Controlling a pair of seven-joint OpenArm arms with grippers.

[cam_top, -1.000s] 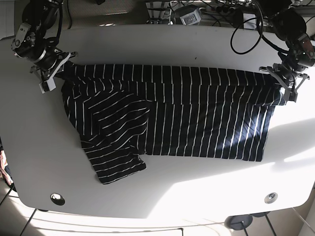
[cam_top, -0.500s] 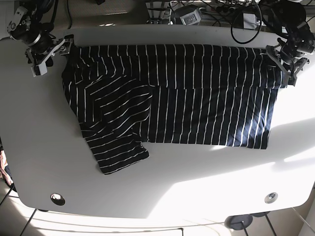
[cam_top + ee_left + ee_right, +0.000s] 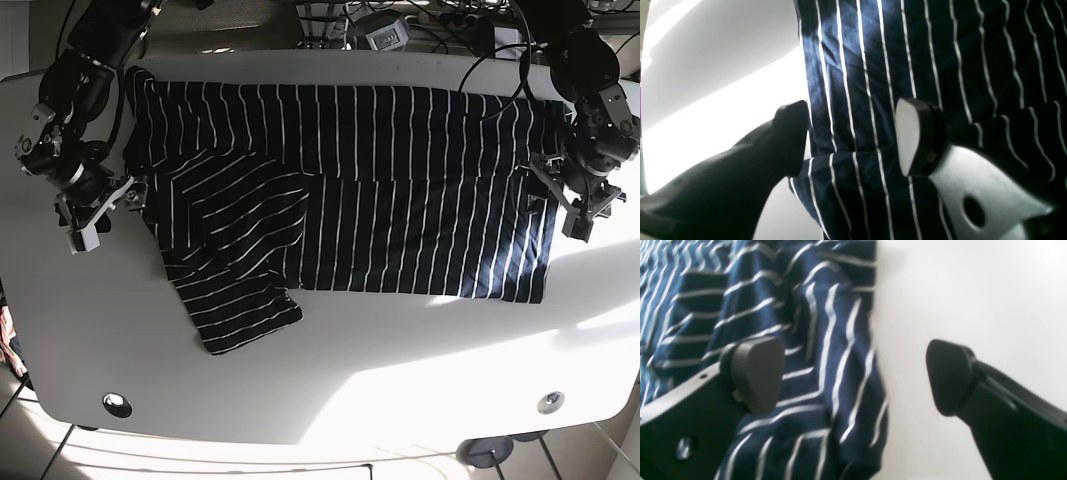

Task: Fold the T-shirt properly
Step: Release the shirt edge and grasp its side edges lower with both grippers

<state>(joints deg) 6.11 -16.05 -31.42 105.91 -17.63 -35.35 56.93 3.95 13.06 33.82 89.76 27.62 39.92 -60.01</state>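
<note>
Your shirt (image 3: 340,200) lies spread across the table (image 3: 330,390), one sleeve folded in over its body; most folding is left, I'd judge. The left gripper (image 3: 853,136) and right gripper (image 3: 853,376) both stand apart, straddling the shirt's side edges, clamping nothing. Sunlight streaks the white table below the shirt; cables (image 3: 480,30) crowd behind it.

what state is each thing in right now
T-shirt: flat on the table, part folded, one sleeve sticking out at the near corner
left end effector: open, straddling the shirt's edge
right end effector: open, straddling the shirt's edge, gripping nothing
</note>
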